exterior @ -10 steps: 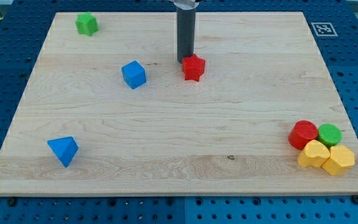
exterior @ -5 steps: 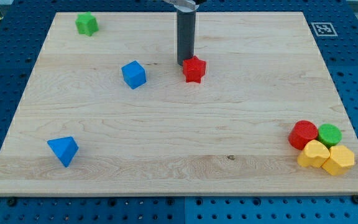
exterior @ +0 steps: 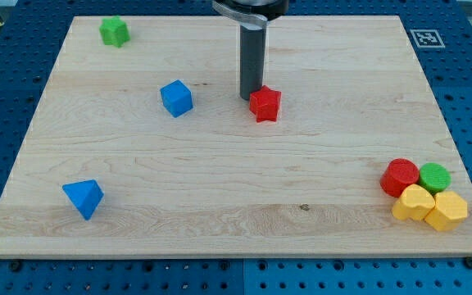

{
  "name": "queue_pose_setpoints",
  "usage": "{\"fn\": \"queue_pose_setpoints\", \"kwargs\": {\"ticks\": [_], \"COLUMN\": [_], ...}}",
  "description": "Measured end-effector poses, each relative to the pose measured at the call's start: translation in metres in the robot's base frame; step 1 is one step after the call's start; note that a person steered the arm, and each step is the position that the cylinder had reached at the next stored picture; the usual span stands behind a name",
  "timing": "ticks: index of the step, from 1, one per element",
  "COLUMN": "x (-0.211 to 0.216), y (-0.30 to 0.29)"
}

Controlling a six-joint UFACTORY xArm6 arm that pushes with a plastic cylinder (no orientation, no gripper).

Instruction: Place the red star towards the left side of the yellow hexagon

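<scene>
My tip [exterior: 251, 98] has no jaws to open or close; it is a bare rod that holds nothing and only pushes. It stands on the board [exterior: 220, 229] touching, or all but touching, the upper-left edge of the red star [exterior: 265, 104], so the star lies at about 4 o'clock from the tip.

The star sits a little above the board's middle, slightly toward the view's right. Its goal, the yellow hexagon [exterior: 447, 211], is far off near the bottom-right corner, at about 4 o'clock from the star. That is the relation the next move turns on: tip, star and hexagon fall roughly on one line, with the tip behind the star. A push along that line looks well set up.

The trouble is what stands in the way. The hexagon is packed in a cluster: a second yellow block [exterior: 413, 202] touches it at 9 o'clock, a red cylinder [exterior: 400, 177] lies at 10 o'clock, and a green cylinder [exterior: 434, 176] at 12 o'clock. The spot just left of the hexagon is thus already filled, so I judge the star can only end beside the yellow block's left side, or lower, near the board's bottom edge.

The blue cube [exterior: 176, 98], the blue wedge-like block [exterior: 83, 198] and the green block [exterior: 115, 31] lie well to the view's left, off the path.
</scene>
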State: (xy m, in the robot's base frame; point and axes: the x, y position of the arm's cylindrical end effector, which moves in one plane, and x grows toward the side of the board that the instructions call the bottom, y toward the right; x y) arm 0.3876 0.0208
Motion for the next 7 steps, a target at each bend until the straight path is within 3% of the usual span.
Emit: {"fn": "queue_pose_setpoints", "kwargs": {"ticks": [7], "x": [0.056], "y": [0.057]}}
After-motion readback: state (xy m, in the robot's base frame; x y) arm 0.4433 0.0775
